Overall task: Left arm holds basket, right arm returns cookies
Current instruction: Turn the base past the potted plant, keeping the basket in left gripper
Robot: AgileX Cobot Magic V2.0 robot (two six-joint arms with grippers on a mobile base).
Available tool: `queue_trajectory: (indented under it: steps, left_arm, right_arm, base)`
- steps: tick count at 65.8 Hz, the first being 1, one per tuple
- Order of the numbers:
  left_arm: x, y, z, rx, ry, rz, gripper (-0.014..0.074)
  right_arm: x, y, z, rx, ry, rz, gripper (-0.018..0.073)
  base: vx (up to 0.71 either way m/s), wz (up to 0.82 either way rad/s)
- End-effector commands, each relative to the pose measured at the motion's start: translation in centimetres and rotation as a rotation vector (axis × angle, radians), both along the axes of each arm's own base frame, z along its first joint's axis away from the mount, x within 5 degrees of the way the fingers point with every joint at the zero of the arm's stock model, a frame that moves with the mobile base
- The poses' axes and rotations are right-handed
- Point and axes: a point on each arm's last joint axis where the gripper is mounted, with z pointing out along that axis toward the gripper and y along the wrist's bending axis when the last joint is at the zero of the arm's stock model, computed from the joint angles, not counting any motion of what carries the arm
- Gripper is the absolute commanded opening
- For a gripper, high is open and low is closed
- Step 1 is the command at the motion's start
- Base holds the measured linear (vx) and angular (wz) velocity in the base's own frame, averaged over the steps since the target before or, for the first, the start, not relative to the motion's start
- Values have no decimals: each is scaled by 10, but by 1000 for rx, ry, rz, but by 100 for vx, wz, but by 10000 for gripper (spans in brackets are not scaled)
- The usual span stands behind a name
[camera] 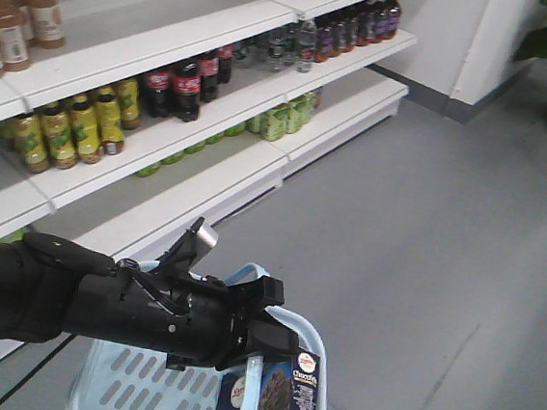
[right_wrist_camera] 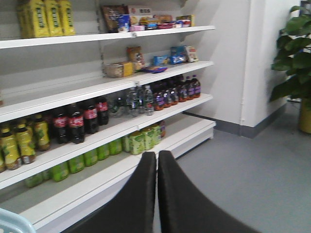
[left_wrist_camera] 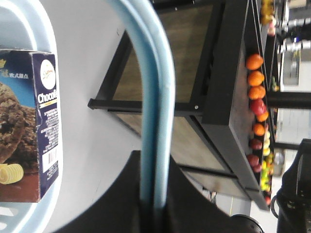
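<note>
While in basket (camera: 130, 385), cookies (camera: 279, 399) near shelves (camera: 187, 197)

My left pincer (camera: 264, 322) is clamped on the pale blue handle (left_wrist_camera: 156, 97) of the light blue plastic basket (camera: 106, 383) with slotted sides. The basket sits near and low in the front view. Inside it, at the right end, the dark navy cardboard cookie box (camera: 269, 398) stands upright close against the wall. Its chocolate-cookie picture, round white logo and white barcode label all face out. My right pincer (right_wrist_camera: 156, 194) is apart from both, its black fingers pressed together on nothing.
</note>
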Motion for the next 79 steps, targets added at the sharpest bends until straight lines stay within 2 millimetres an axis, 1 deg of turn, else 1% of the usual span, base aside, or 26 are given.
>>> queue_trajectory:
  steps: [1, 42, 79]
  left_arm:
    - [-1, -4, 27, -110, -26, -7, -6]
    - [-1, -4, 27, -110, -26, -7, -6]
    - [-1, -4, 27, -110, -26, -7, -6]
  right_arm:
    - [-1, 0, 7, 2, -82, 0, -9]
    - [-1, 0, 7, 2, -82, 0, -9]
    - [-1, 0, 7, 2, -82, 0, -9]
  base:
    - [20, -68]
    - [17, -63]
    - [10, -38]
